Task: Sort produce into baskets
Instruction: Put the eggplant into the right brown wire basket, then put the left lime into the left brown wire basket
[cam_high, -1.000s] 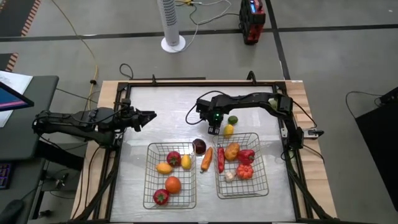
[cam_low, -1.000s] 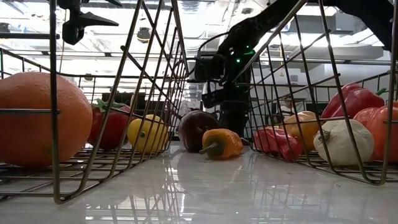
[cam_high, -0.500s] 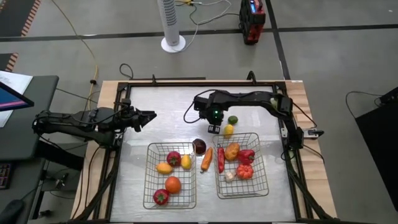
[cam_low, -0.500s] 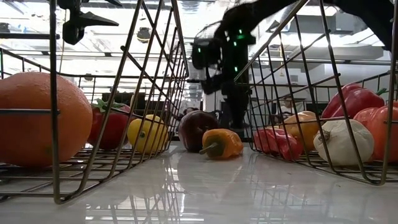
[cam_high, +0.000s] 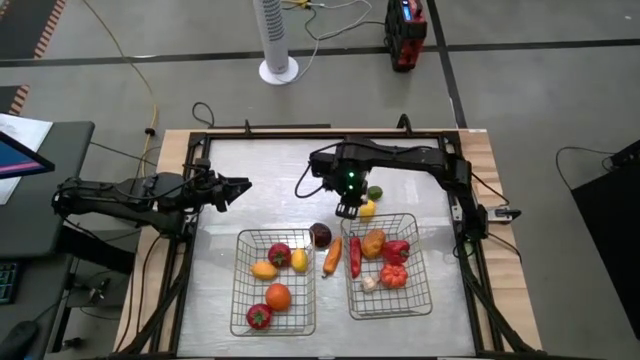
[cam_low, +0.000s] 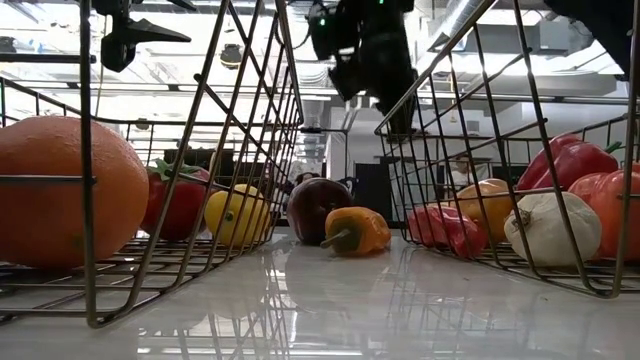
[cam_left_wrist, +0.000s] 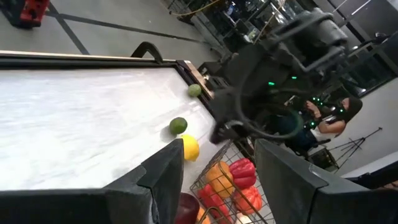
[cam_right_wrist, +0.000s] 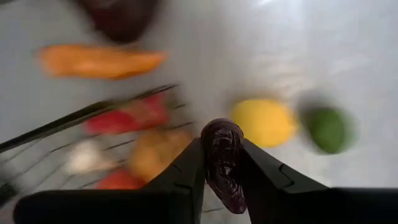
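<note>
Right tool (cam_high: 348, 209) raised off desk (cam_high: 260, 180), clamped on dark wrinkled piece (cam_right_wrist: 224, 163), beside yellow lemon (cam_high: 367, 208). Left tool (cam_high: 240, 186) parked left, fingers apart.

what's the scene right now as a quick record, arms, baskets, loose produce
right end effector: raised behind the baskets, shut on a dark wrinkled piece
left end effector: waiting at the table's left, open
left basket: five pieces
right basket: several red, orange and white pieces
loose: lemon, lime, purple round, orange piece between baskets
</note>
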